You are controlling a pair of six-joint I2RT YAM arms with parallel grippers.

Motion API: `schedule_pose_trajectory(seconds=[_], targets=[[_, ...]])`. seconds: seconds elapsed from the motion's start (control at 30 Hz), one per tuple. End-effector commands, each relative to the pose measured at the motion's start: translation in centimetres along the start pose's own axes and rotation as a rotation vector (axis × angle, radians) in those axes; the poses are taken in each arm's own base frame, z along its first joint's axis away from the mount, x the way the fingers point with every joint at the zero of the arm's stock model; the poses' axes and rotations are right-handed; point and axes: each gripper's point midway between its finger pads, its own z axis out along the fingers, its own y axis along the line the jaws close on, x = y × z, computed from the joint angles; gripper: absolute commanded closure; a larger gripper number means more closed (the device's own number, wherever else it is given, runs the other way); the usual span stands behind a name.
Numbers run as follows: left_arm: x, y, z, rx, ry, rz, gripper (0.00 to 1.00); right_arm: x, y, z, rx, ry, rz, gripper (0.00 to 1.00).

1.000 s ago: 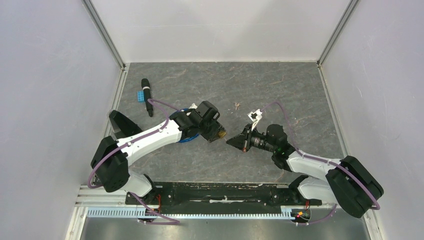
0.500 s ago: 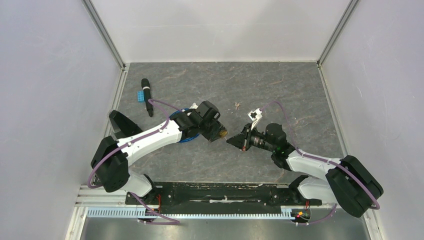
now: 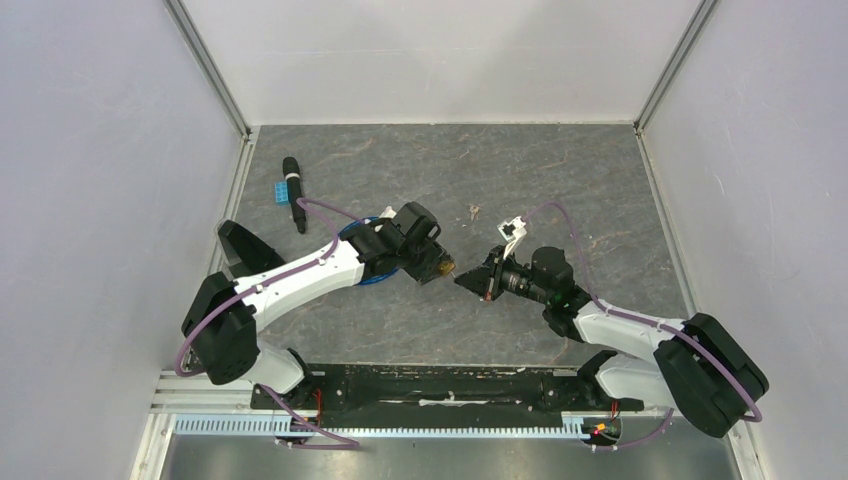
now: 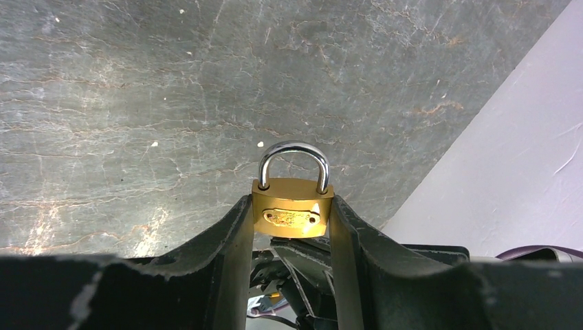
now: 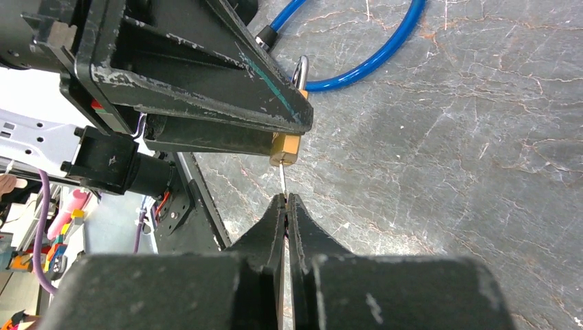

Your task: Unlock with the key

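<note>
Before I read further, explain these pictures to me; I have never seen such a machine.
Two robot arms are bolted at a table's near edge. One picture looks down from above; the other two come from a camera on each wrist. The left hand clamps a brass padlock, its shackle closed. The right hand is pinched shut on a thin key whose tip meets the padlock's underside. On the grey table lie a blue cable, a black pen-like stick and a small blue block.

The left arm reaches toward 2 o'clock, its hand clamped on the padlock. The right arm reaches toward 10 o'clock, its hand pinched on the key.
</note>
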Motion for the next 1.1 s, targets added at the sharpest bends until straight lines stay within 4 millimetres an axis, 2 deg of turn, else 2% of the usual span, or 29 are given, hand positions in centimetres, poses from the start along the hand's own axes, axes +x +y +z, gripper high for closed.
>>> schedule_pose_trajectory(seconds=[0.0, 0.77, 1.07], targets=[[0.3, -1.9, -1.2, 0.078, 0.003, -0.021, 0.98, -2.3, 1.1, 0.3, -0.024, -0.072, -0.038, 1.0], [0.5, -2.0, -1.0, 0.084, -0.026, 0.031, 0.98, -1.9, -0.1, 0.3, 0.038, -0.034, 0.022, 1.0], [0.5, -1.9, -0.9, 0.082, -0.042, 0.058, 0.98, -2.4, 0.5, 0.2, 0.015, -0.038, 0.021, 1.0]])
